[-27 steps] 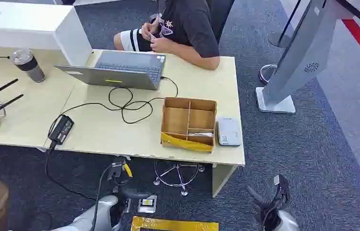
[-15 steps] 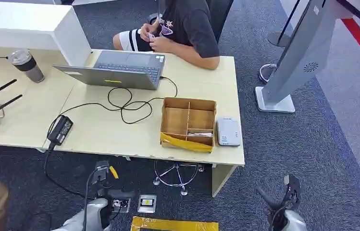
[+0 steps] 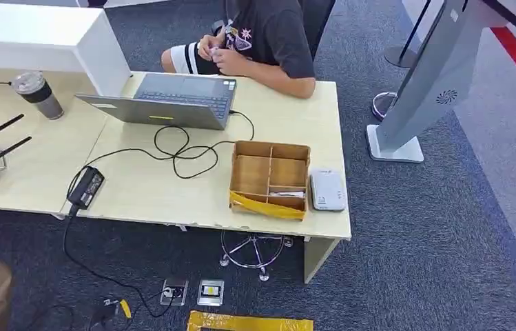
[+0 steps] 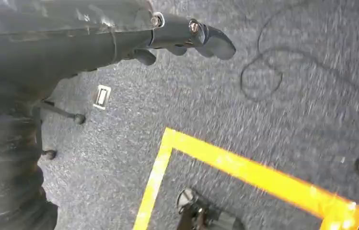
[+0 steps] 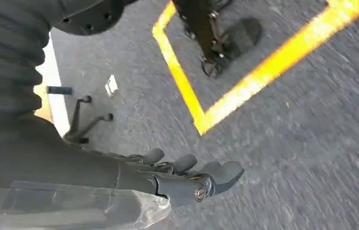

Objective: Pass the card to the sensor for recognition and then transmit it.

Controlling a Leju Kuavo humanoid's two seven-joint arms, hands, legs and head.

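- We find the left hand (image 4: pixel 187 36) hanging over dark carpet (image 4: pixel 273 110), fingers stretched out side by side and holding nothing.
- We find the right hand (image 5: pixel 187 177) likewise over the carpet, fingers extended and slightly parted, empty; we judge both arms to be at rest beside the body, not reaching.
- Yellow floor tape (image 5: pixel 225 91) lies below both hands, apparently marking the robot's standing spot.
- The table (image 3: pixel 172 193) stands ahead of and above both hands, well apart from them.
- On it a divided box (image 3: pixel 271 178) holds a pale flat item in its near compartment, probably not the card.
- The white sensor (image 3: pixel 327 189) sits just beside the box, probably so the swipe is short.
- A person (image 3: pixel 269 41) sits beyond the table, likely the giver.
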